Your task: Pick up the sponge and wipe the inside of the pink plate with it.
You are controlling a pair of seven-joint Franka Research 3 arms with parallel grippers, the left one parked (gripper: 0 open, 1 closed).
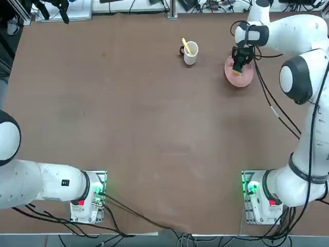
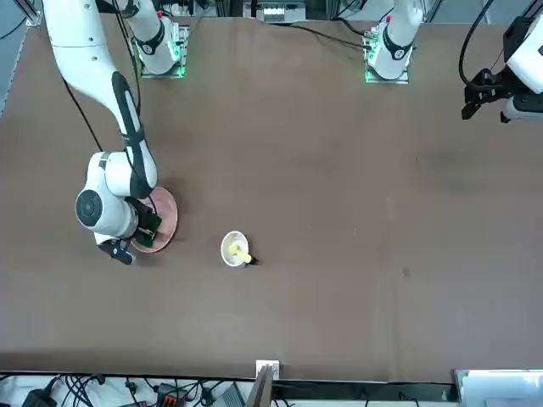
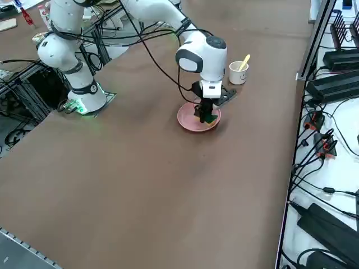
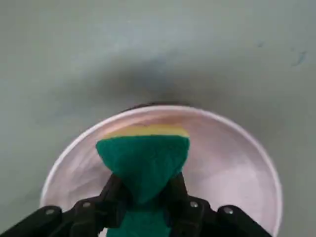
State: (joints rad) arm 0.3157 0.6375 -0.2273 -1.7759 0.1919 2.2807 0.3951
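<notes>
- The right gripper (image 4: 144, 197) is clenched on the sponge (image 4: 142, 160), the two fingers (image 4: 112, 197) squeezing the green block so it pinches narrow between them and flares wide beyond.
- The sponge's yellow layer sits at its far end, pointing down into the pink plate (image 4: 237, 163).
- From the side, the gripper (image 3: 206, 116) hangs straight down over the plate (image 3: 188, 121), with the sponge (image 3: 209, 118) low inside the dish; whether it actually touches the surface, I cannot tell.
- From overhead, the plate (image 1: 245, 78) lies at the far right of the table (image 1: 128, 128), and the gripper (image 1: 238, 66) covers its upper part.
- A white mug (image 1: 190, 53) with a yellow stick (image 1: 186, 46) in it stands near the plate, to its left, clearly apart from it.
- The front camera agrees: plate (image 2: 165, 216) under the wrist, mug (image 2: 235, 248) standing free beside it.
</notes>
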